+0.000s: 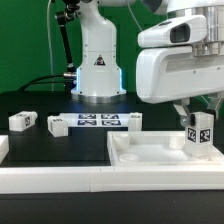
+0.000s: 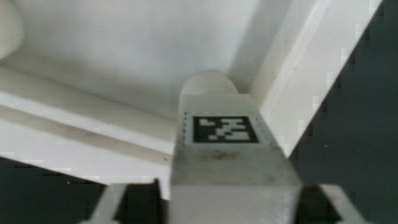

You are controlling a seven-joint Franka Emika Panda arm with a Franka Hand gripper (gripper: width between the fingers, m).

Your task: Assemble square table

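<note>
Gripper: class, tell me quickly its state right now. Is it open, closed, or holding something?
Gripper: fingers closing on a white tagged leg, which stands upright.

The white square tray-like plastic tabletop [image 1: 150,152] looks smooth with a soft sheen, though the wrist view shows faint grey scuffs on it. The small white plastic block leg [image 1: 201,135] is smooth and mostly matt, and its black-and-white marker tag [image 2: 224,129] looks flat and printed. The black table surface [image 1: 55,150] is matt, while the robot arm's white shell [image 1: 180,65] is glossy hard plastic.
</note>
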